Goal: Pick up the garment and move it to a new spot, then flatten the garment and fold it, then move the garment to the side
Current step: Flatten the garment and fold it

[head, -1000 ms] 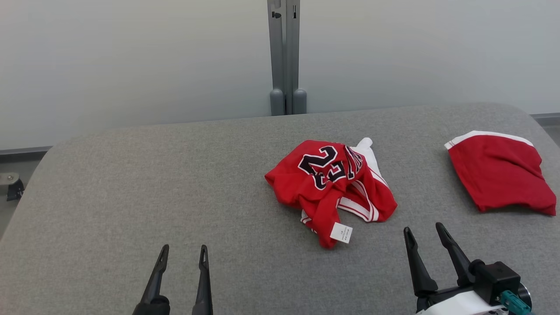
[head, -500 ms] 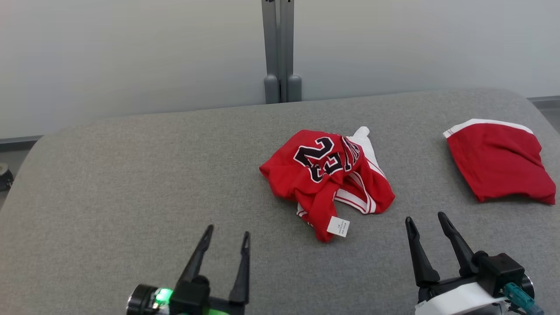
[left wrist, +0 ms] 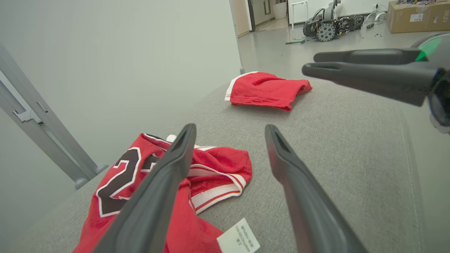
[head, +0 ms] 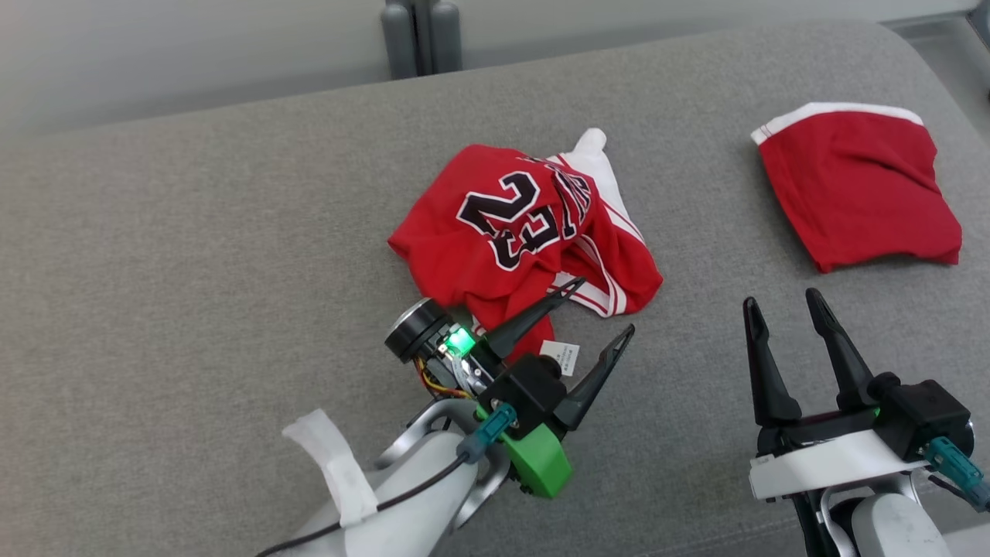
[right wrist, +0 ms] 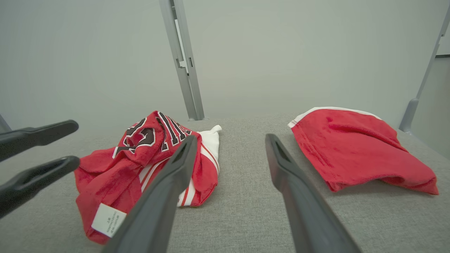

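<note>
A crumpled red jersey with black "23" numerals and white trim lies mid-table, its white label at the near edge; it shows too in the left wrist view and the right wrist view. My left gripper is open, angled up to the right, hovering over the jersey's near right corner with nothing between its fingers. My right gripper stands open over bare table to the right of the jersey, empty.
A second red garment with a white band lies folded at the table's right. The grey fabric table has open room on its left. A grey post stands behind the far edge.
The camera has tilted down and shifted. My left arm has swung forward and to the right, reaching the jersey's near edge. The right gripper has moved a little.
</note>
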Robot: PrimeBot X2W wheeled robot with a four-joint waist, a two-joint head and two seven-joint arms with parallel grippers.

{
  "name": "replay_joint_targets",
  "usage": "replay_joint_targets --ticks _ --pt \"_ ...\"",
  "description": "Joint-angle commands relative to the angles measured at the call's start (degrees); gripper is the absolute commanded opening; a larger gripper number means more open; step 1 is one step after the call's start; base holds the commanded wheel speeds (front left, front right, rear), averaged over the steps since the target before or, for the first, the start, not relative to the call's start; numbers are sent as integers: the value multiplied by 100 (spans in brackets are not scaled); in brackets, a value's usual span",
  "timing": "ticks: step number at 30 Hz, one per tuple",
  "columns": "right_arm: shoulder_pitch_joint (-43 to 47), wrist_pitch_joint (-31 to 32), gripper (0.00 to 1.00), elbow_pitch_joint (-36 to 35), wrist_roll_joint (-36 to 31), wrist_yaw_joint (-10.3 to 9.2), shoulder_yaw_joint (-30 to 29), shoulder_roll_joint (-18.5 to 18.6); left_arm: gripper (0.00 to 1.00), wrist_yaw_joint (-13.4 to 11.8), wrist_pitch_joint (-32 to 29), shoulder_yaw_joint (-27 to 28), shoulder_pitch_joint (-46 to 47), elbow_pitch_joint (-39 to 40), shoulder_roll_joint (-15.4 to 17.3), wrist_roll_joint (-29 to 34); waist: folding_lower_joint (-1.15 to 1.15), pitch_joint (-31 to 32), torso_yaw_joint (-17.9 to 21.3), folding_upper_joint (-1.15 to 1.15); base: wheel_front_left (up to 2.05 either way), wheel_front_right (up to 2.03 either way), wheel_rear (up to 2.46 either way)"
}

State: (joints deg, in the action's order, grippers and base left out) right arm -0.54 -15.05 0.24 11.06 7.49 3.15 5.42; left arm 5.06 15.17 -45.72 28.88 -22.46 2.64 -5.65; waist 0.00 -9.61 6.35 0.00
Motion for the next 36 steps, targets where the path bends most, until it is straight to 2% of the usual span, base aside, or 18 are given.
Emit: replay_joint_targets --ticks 1,8,17,21,22,23,24,28,36 --pt "-148 -17 100 -27 -1 0 -29 -33 100 39 -6 -125 247 -205 49 -62 0 -840 677 0 0 0 0" --pt "-407 -17 100 -54 31 0 -5 -138 100 91 -109 -771 1127 -1507 41 -498 0 -1232 1126 0 0 0 0" --pt "-537 -17 100 -44 57 -1 26 -218 100 -145 -151 -1272 1824 -2271 45 -1190 0 -1578 1436 0 0 0 0" --pt "-631 -17 100 -60 82 -1 37 -240 100 -391 -211 -1377 2033 -2719 47 -1366 0 -1645 1533 0 0 0 0" --pt "-629 -17 100 -61 87 -1 33 -243 76 -421 -259 -1434 2072 -2836 52 -1399 0 -1649 1545 0 0 0 0" --pt "-634 -17 100 -60 87 -1 24 -245 18 -429 -265 -1468 2095 -2903 53 -1437 0 -1648 1550 0 0 0 0" --pt "-644 -17 100 -61 82 -1 2 -243 0 -464 -248 -1495 2123 -2971 57 -1465 0 -1637 1549 0 0 0 0" --pt "-563 -17 100 -50 61 -1 -101 -252 0 -556 -126 -1555 2240 -2892 59 -1678 0 -1487 1446 0 0 0 0" --pt "-405 -17 100 28 97 -1 -105 -248 0 -354 1 -1659 2600 -2019 28 -2164 0 -771 1134 0 0 0 0"
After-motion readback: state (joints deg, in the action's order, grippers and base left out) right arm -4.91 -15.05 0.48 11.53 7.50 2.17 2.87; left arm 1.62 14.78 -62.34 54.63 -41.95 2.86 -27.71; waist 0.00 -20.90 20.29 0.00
